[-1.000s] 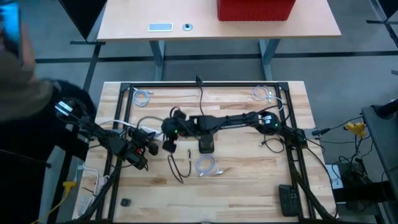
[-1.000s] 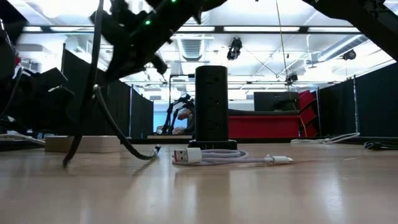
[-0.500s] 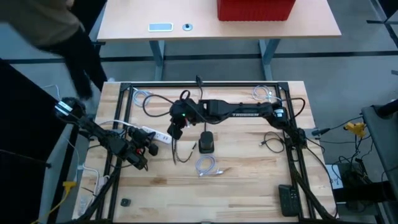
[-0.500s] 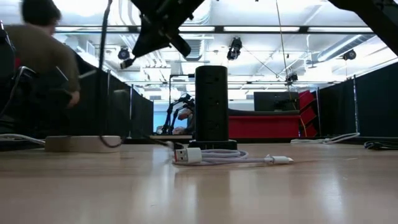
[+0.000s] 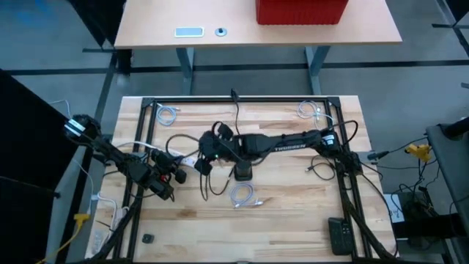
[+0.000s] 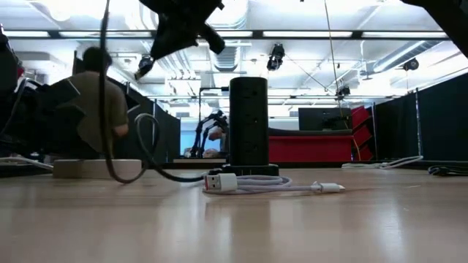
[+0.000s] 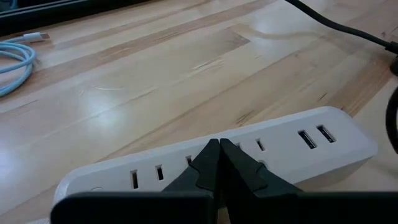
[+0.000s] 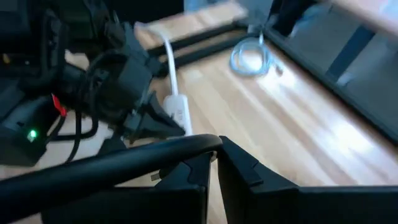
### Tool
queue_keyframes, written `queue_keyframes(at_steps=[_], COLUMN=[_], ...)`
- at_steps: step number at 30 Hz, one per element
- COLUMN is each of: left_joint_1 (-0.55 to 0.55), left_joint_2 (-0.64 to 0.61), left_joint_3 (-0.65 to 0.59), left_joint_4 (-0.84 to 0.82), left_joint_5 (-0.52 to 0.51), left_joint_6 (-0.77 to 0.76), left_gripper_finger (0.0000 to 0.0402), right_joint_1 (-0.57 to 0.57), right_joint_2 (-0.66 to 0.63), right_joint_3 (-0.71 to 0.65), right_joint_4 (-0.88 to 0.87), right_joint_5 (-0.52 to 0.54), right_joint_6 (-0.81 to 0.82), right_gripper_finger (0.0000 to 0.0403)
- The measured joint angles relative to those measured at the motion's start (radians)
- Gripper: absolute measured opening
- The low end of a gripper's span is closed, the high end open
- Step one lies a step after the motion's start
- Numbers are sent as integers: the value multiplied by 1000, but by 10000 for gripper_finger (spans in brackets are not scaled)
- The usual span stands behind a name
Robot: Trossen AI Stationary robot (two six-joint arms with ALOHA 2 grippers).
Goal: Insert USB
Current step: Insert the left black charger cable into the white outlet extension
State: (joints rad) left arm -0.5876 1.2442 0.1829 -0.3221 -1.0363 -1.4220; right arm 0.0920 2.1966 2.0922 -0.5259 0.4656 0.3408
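Note:
My right gripper (image 5: 200,164) hangs over the table's middle left, shut on a black cable (image 8: 106,167). The cable droops in a loop (image 6: 121,172) to the wood. Its plug I cannot make out. My left gripper (image 7: 219,148) is shut, with its tips over the white power strip (image 7: 292,149). The strip lies flat at the table's left (image 5: 189,159) and shows two USB ports (image 7: 314,137). A black tower socket (image 5: 242,171) stands mid-table. My left gripper's shut fingertips (image 7: 208,158) stand over the middle of the strip's top face, slanting down; whether they touch it I cannot tell. My right gripper pinches the black cable (image 8: 186,148) between its two fingers, right at their tips. It comes slanting down from the table's right. The cable is slack below, its loop on the table.
A pale coiled USB cable (image 5: 241,194) lies in front of the tower, its plug (image 6: 211,181) toward the left. Two more coils (image 5: 167,114) (image 5: 311,111) lie in the far corners. A black frame (image 5: 242,100) rings the table. A person stands beyond the table (image 6: 99,102).
My right gripper has risen and swung first toward the far edge, then back toward the left, turning at the wrist. It stays shut on the black cable. The cable has come partly up off the wood, but its lower part still lies there. A person behind the table has moved.

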Motion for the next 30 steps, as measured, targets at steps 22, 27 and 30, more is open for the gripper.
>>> queue_keyframes(at_steps=[22,27,30], left_joint_1=[0,0,0], left_joint_2=[1,1,2], left_joint_3=[0,0,0], left_joint_4=[8,8,8], left_joint_5=[-2,-2,-2], left_joint_6=[-3,-3,-3], left_gripper_finger=[0,0,0], right_joint_1=[79,69,68], right_joint_2=[302,326,327], right_joint_3=[97,107,107], right_joint_4=[195,164,160], right_joint_5=[297,322,325], right_joint_6=[-162,-179,-186], right_gripper_finger=[5,5,5])
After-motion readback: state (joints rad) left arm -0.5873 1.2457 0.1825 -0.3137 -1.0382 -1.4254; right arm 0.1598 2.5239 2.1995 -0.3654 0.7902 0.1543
